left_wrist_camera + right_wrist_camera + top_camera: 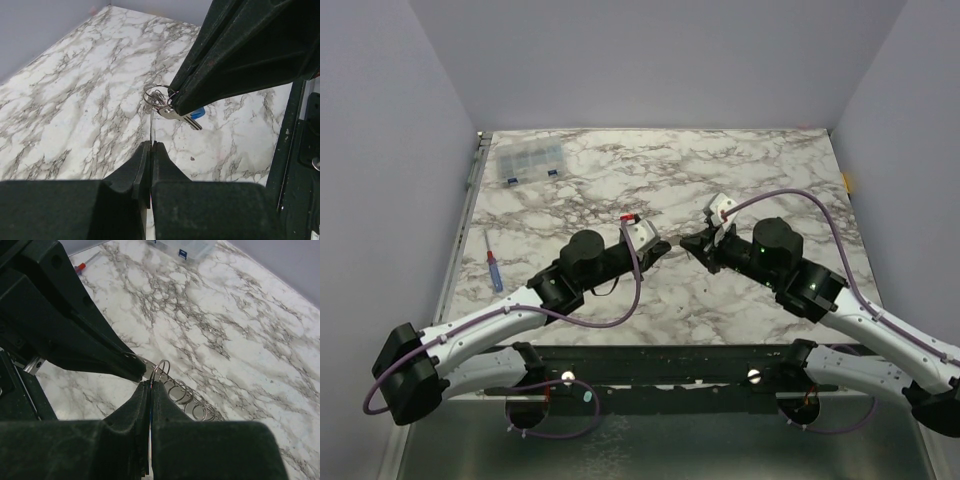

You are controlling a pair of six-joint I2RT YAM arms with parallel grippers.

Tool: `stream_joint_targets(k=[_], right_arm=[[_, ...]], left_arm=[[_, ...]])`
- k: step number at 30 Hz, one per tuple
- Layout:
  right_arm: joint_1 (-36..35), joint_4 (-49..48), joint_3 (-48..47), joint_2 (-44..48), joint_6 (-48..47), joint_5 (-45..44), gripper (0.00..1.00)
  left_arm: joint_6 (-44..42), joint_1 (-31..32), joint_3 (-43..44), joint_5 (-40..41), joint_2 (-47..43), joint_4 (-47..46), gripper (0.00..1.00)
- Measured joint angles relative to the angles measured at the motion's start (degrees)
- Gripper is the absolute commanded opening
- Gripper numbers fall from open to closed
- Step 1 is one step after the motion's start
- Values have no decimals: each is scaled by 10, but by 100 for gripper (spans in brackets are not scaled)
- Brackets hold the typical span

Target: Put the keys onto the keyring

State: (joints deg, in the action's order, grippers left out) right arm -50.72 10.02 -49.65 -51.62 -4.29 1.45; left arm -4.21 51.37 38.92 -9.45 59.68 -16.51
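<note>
My two grippers meet tip to tip above the middle of the table. My left gripper point(663, 246) point(151, 145) is shut on a thin silver key point(151, 125), seen edge-on and pointing up toward the keyring point(154, 95). My right gripper point(688, 243) point(150, 384) is shut on the keyring point(161, 371) at its blue tag point(198, 113). Another key point(181, 118) hangs from the ring beside the tag. In the right wrist view the left gripper's key point(149, 363) reaches the ring from the left. In the top view the keys and the ring are hidden between the fingertips.
A clear compartment box point(528, 160) point(186, 247) stands at the far left of the marble table point(740, 170). A blue-handled, red-tipped screwdriver point(494, 265) lies near the left edge. A row of silvery loop shapes point(195, 401) shows beyond the ring; I cannot tell what they are.
</note>
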Motion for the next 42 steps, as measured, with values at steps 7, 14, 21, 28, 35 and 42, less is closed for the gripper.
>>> stream_joint_targets(k=[7,14,21,28,35,42], right_arm=[[0,4,1,11,10,19,1],[0,15,1,12,15,34,1],[0,47,0,-12,12,49,1],[0,77,-1,-32,8,83,1],[0,87,-1,-12,-18,142,1],[0,117,-16,-3,-49,196,1]], left_arm=[[-11,6,-7,15,-23,0,8],[-27,6,-13,23,-41,19,64],[-59,5,21,-39,-72,104,61],[-126,5,148,-96,-73,185,37],[-182,5,181,-179,-13,250,29],[-228,5,186,-231,24,313,20]])
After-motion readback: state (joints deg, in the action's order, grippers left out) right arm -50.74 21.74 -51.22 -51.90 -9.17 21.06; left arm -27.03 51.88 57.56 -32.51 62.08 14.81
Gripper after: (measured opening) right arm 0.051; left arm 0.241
